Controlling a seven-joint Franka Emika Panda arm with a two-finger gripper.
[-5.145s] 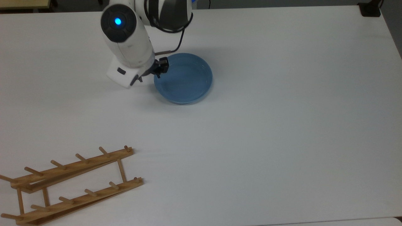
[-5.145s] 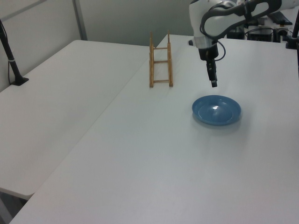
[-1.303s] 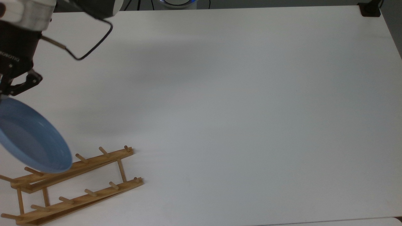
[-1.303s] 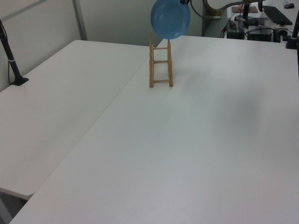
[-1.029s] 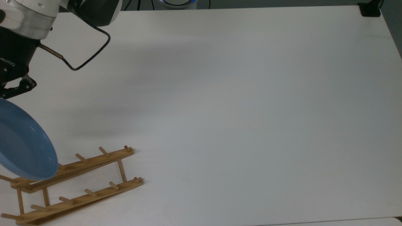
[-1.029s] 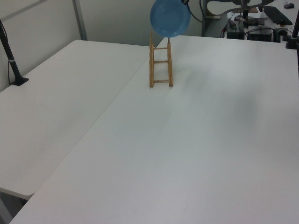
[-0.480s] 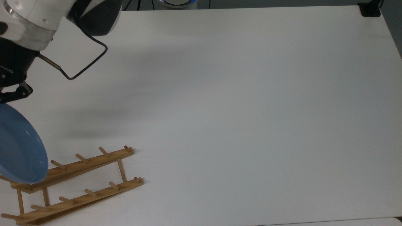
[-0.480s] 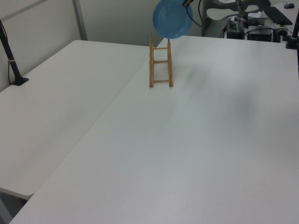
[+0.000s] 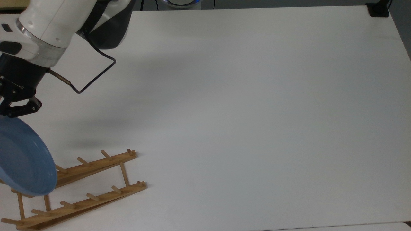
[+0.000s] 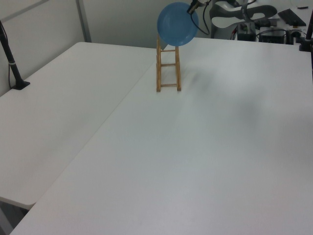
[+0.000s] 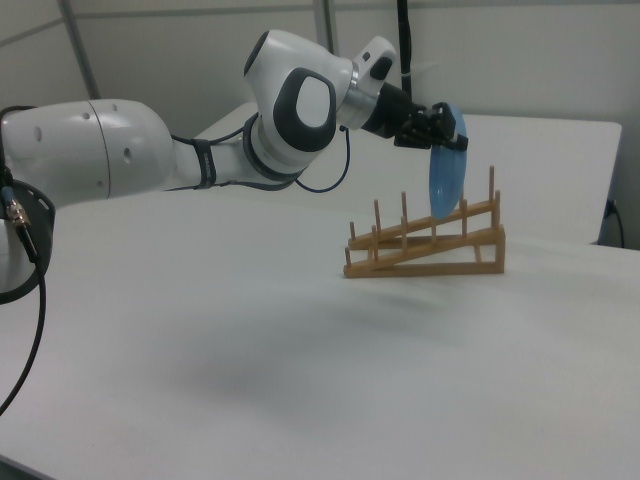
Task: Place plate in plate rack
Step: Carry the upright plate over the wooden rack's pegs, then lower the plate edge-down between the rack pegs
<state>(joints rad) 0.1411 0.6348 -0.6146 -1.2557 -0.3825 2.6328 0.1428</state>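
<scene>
Hand (image 11: 447, 139) grips plate (image 11: 445, 171) (upright) above rack (image 11: 428, 243).

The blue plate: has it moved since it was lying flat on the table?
Yes. The plate now hangs on edge in the claw, over the plate rack at the top view's lower left.
</scene>
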